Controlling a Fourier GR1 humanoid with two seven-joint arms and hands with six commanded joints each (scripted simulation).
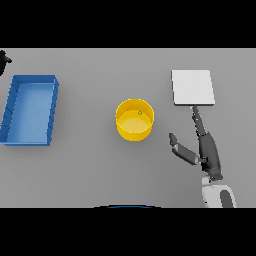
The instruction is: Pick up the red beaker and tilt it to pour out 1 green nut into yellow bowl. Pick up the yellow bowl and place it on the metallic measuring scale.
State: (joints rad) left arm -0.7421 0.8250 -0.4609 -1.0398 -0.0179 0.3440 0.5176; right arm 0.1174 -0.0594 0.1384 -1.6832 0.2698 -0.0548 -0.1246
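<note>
My right hand lay nearest me on the right of the surface, fingers straight and apart, thumb spread toward the left, holding nothing. To its left and a little farther off stood the bowl, apart from the hand, with one green nut lying inside it near the far wall. Beyond my fingertips, at the far right, sat the scale, a pale flat plate; my longest finger reached just about to its near edge.

I saw no beaker anywhere, so I judged the pour done and the bowl's move still ahead. The risk was in the grasp: a loose hold on the rim could tip the bowl and roll the nut out. Swinging it right, I could also clip the scale's near edge.

A blue tray rested far left, well clear. My left hand barely showed at the far left edge; I could not tell its fingers.
</note>
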